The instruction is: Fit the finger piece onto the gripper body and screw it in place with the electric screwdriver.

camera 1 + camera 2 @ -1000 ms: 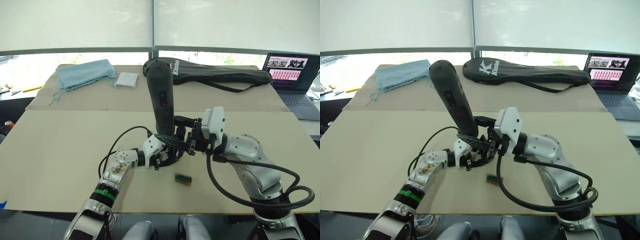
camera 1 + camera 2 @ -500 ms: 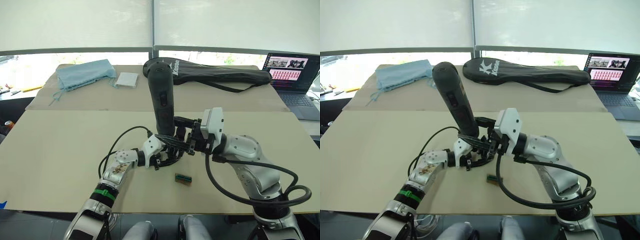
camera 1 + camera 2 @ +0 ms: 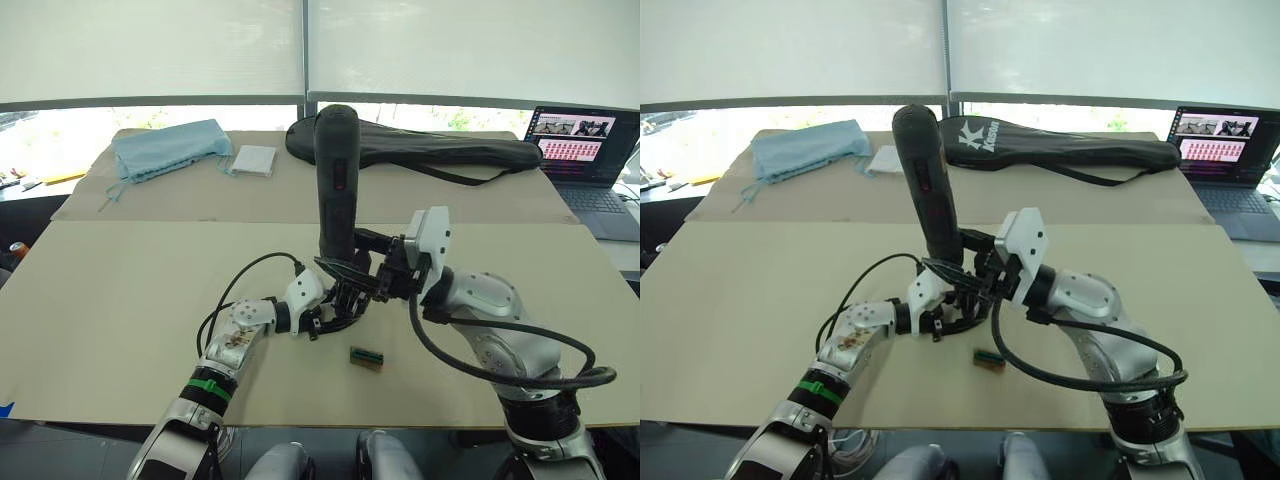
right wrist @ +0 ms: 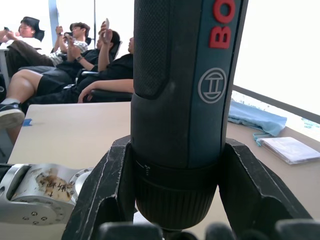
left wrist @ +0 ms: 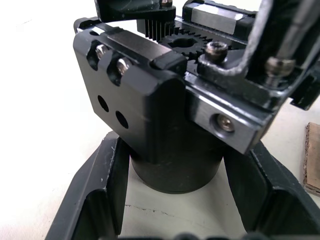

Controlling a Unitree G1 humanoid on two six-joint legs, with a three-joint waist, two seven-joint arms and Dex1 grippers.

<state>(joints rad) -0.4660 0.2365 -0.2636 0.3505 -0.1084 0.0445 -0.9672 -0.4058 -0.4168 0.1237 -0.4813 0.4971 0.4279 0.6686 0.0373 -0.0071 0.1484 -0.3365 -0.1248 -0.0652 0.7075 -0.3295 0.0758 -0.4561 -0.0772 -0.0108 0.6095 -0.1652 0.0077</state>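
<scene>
Screwdriver work under way mid-table. Electric screwdriver (image 3: 337,180): rigid, top-heavy; right gripper (image 3: 372,282) clamped low on barrel, sensible hold. Long axis near upright, butt toward 12 o'clock, bit down. Left gripper (image 5: 175,200) closed round gripper body (image 5: 165,120) puck base, directly beneath.

I see a wide beige tabletop (image 3: 120,280) made of two flat boards with a seam running across. Along its far edge lie a crumpled light-blue cloth (image 3: 170,146) toward the far left corner, a small white square pad (image 3: 253,160) just beside it, and a long black racket bag (image 3: 440,150) toward the right. A small dark rectangular component with green trim (image 3: 366,357) lies near the near edge, at mid-width.
</scene>
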